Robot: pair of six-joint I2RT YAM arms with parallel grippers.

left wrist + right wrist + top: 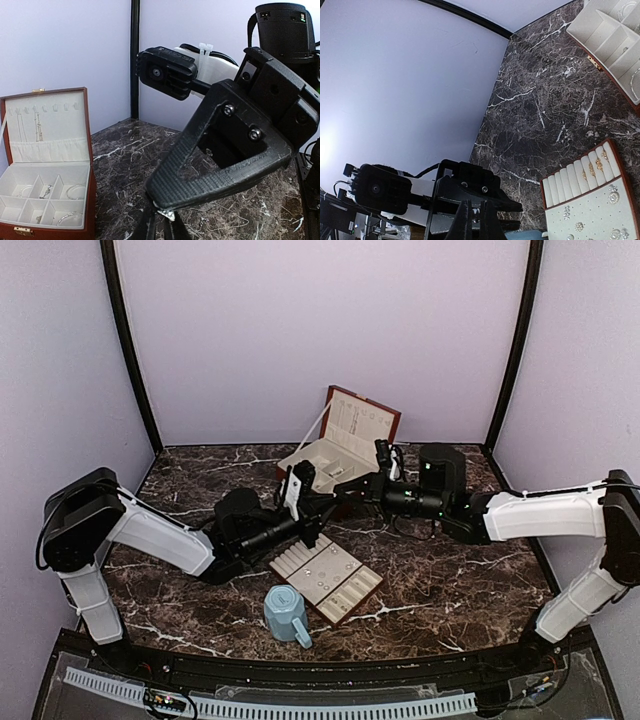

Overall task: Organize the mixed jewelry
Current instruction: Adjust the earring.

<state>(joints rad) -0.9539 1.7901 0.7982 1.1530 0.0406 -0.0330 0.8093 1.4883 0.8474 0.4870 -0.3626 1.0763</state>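
Dark, white-veined marble desk (pixel 450 570), matte lilac walls (pixel 320 330); silvery jewelry (pixel 75 191) lies in the cream-lined wooden box (pixel 91 200) and on the tray (pixel 300 562) before it; right tool (pixel 476 205) closed; left tool (pixel 159 222): nearly closed.

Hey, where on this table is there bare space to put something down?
Most bare marble: between the tray and the right arm. Smaller patch: back left, between the jewelry box and the left arm. Crowded: centre, where both arms meet between box and tray, and beside the mug.
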